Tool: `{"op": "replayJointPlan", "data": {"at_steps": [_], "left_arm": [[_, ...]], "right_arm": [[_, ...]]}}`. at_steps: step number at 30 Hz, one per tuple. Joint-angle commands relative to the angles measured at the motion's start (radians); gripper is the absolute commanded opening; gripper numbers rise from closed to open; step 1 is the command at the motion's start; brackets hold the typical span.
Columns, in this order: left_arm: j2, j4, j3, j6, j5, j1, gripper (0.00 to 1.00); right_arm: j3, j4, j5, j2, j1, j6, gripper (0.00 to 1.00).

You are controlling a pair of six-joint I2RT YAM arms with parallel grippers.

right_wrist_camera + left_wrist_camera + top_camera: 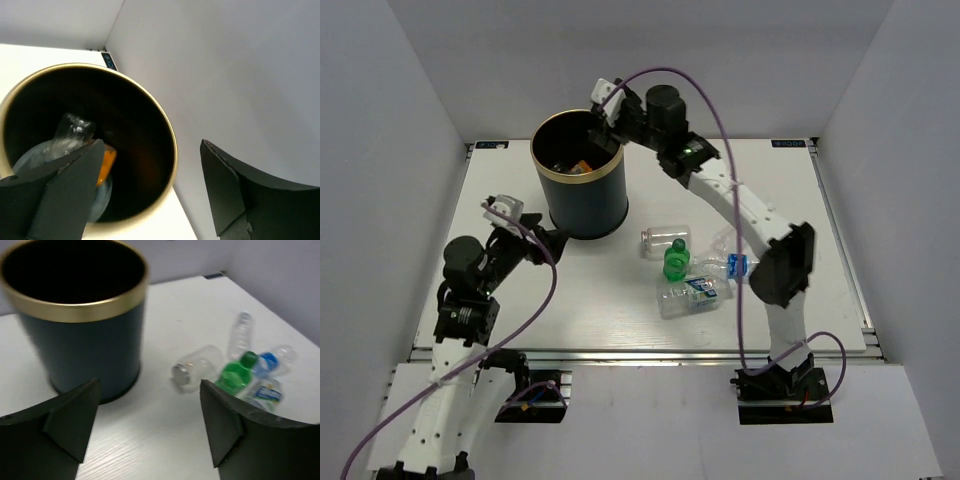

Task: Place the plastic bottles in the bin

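A clear bottle (70,134) and orange bottle (106,162) are seen in the bin (578,215) — loose bottles (676,262) at its 4 o'clock on the counter (570,300); left pincer (148,382), right pincer (150,145) spread.

One bin (582,195), five bottles (675,262) outside it, two visible inside.

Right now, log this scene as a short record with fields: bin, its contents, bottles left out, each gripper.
bin: dark navy bin with gold rim, upright on the white table
contents: transparent bottle and an orange item, partly hidden
bottles left out: clear bottle, green bottle, blue-banded bottle, blue-labelled bottle, clustered to the right of the bin; possibly another under the arm
left gripper: open, empty, raised beside the bin, facing the cluster
right gripper: open, empty, above the bin's rim
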Motion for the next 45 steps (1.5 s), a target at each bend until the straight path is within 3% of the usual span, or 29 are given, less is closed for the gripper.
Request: {"op": "replayJointPlan", "data": {"at_steps": [1,3,4,8,10,11,13,17,21,25,29,34,37,45], "left_arm": [[0.087,0.096,-0.021,-0.012,0.281,0.005,0.86],[0.128,0.119,-0.010,-0.033,0.325,-0.008,0.78],[0.168,0.119,0.004,-0.033,0.339,-0.009,0.70],[0.246,0.140,0.025,-0.080,0.391,-0.047,0.61],[0.276,0.120,0.058,-0.090,0.391,-0.070,0.61],[0.289,0.120,0.058,-0.100,0.378,-0.099,0.61],[0.346,0.110,0.081,-0.113,0.368,-0.137,0.62],[0.481,0.114,0.116,-0.113,0.298,-0.280,0.83],[0.552,0.206,0.116,-0.134,0.169,-0.435,1.00],[0.668,0.227,0.139,-0.114,-0.061,-0.625,1.00],[0.669,0.442,0.018,-0.082,-0.308,-0.713,1.00],[0.759,0.551,-0.017,-0.002,-0.521,-0.788,1.00],[0.842,0.628,-0.017,0.030,-0.598,-0.822,1.00],[1.003,0.715,0.062,0.041,-0.578,-0.868,1.00]], "right_arm": [[-0.185,-0.085,-0.024,-0.294,-0.032,-0.006,0.81],[-0.295,-0.119,0.012,-0.420,-0.049,-0.041,0.75],[-0.443,-0.139,0.025,-0.457,-0.057,-0.047,0.72],[-0.680,-0.202,0.224,-0.699,-0.107,0.008,0.67],[-0.804,-0.202,0.319,-0.755,-0.147,0.088,0.65],[-0.915,-0.199,0.350,-0.840,-0.158,0.109,0.67],[-0.984,-0.199,0.369,-0.923,-0.196,0.198,0.75],[-1.194,-0.206,0.318,-1.053,-0.230,0.298,0.84],[-1.272,-0.225,0.281,-1.155,-0.264,0.359,0.88],[-1.329,-0.222,0.275,-1.234,-0.298,0.407,0.90],[-1.346,-0.251,0.249,-1.297,-0.332,0.410,0.90],[-1.384,-0.248,0.192,-1.350,-0.356,0.409,0.90],[-1.387,-0.249,0.174,-1.358,-0.365,0.407,0.90],[-1.401,-0.248,0.146,-1.366,-0.371,0.395,0.90]]}}
